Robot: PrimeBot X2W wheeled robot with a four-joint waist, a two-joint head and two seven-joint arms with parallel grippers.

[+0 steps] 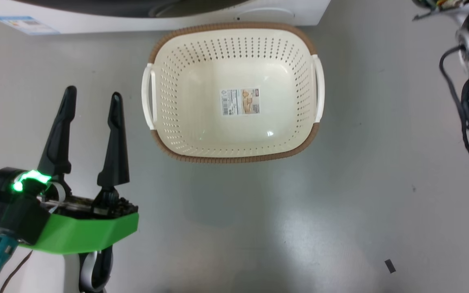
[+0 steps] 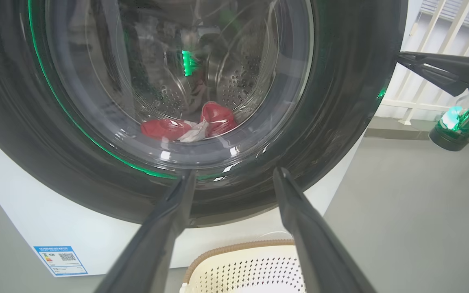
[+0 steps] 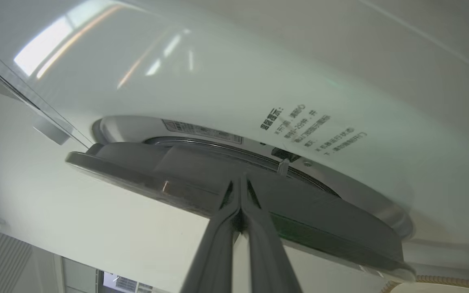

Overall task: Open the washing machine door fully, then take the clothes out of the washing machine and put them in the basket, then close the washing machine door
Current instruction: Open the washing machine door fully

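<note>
Washing machine point(image 2: 22, 203), white, stands just behind the basket point(image 1: 169, 81) on the floor point(image 1: 340, 203). Its door point(image 2: 340, 101), a glossy black rim around bulged glass, looks barely ajar at most. The basket is empty, and the red clothes point(image 2: 218, 118) lie low in the drum, seen through the glass. The left tool point(image 1: 93, 95) hangs with fingers apart, facing the door. The right tool point(image 3: 240, 183) has its fingers pressed together, tips at the rim's edge, clamping nothing I can see. Likely trouble: those closed tips sliding off the slick rim, or the door swinging out into the left tool.
</note>
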